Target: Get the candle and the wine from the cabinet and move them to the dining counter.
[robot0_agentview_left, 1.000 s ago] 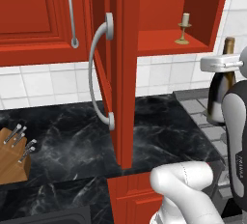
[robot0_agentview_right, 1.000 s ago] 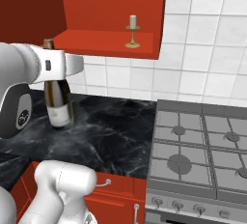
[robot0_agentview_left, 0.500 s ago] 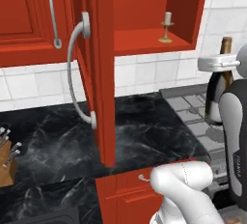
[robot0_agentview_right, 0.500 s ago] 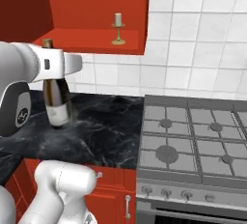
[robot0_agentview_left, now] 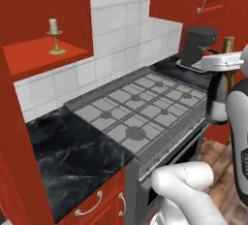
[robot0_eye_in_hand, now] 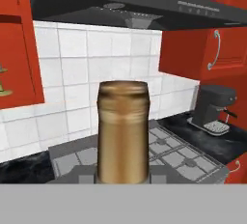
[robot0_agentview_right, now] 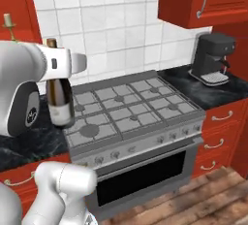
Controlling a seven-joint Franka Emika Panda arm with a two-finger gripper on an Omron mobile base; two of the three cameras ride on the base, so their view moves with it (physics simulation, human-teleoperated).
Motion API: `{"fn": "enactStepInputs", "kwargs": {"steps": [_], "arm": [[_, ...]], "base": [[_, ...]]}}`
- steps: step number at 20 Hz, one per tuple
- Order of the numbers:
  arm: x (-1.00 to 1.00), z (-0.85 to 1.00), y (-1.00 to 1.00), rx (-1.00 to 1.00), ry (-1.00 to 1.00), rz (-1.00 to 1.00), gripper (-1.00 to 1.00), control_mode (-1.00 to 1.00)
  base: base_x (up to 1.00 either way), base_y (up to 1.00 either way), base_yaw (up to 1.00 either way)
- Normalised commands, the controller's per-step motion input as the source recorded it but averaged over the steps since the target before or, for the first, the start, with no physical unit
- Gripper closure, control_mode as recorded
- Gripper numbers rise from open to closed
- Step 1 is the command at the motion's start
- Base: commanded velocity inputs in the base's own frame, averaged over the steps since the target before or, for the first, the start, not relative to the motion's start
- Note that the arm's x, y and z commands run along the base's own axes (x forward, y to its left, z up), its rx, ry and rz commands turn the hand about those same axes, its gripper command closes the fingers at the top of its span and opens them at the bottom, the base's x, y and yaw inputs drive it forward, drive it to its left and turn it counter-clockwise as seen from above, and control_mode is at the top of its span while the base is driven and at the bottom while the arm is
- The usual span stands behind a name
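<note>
Wine (robot0_agentview_right: 60, 104) hangs upright from the fingers (robot0_agentview_right: 51, 62), gripped at the gold-foil neck. Fingers partly closed around that neck, holding it. From the hand view the foil cap (robot0_eye_in_hand: 123, 130) stands straight up between the fingers, dead centre, so the bottle's long axis runs across the hand's line of sight: vertical, body below the fingers, nothing under it but air.

Below and beyond the bottle: the grey gas hob (robot0_agentview_right: 127, 106), with the oven (robot0_agentview_right: 140, 176) under it. Bottle clear of the grates, not touching.

Candle (robot0_agentview_left: 55, 36) sits on the open shelf of the red cabinet (robot0_agentview_left: 41, 54), up and off to the side of the fingers, well apart (upright in its brass stick, untouched). In the hand view only a sliver of brass shows at the frame edge.

Judgement: 1 of 2 items is in hand, and the carry to the dining counter is under way; no dining bench is visible from here, so which way it lies from the fingers I cannot tell. The set-down will turn on keeping the bottle's axis vertical and its base coming down flat. Risk: a top-heavy neck grip swinging during travel.

Writing: pale label (robot0_agentview_right: 59, 107) on the bottle, too small to read. Black coffee machine (robot0_agentview_right: 211, 57) on the far worktop (robot0_agentview_right: 227, 87), no legible brand. A round mark on the arm, unreadable.
</note>
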Motion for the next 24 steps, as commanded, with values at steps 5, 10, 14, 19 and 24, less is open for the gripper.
{"fn": "enactStepInputs", "kwargs": {"steps": [5, 10, 14, 19, 24], "arm": [[0.00, 0.00, 0.00, 0.00, 0.00, 0.00, 1.00, 1.00], [0.00, 0.00, 0.00, 0.00, 0.00, 0.00, 1.00, 1.00], [0.00, 0.00, 0.00, 0.00, 0.00, 0.00, 1.00, 1.00], [0.00, 0.00, 0.00, 0.00, 0.00, 0.00, 1.00, 1.00], [0.00, 0.00, 0.00, 0.00, 0.00, 0.00, 1.00, 1.00]], "base": [[-0.04, 0.00, -1.00], [-0.07, 0.00, -1.00], [-0.07, 0.00, -1.00], [-0.05, 0.00, -1.00], [0.00, 0.00, -0.99]]}}
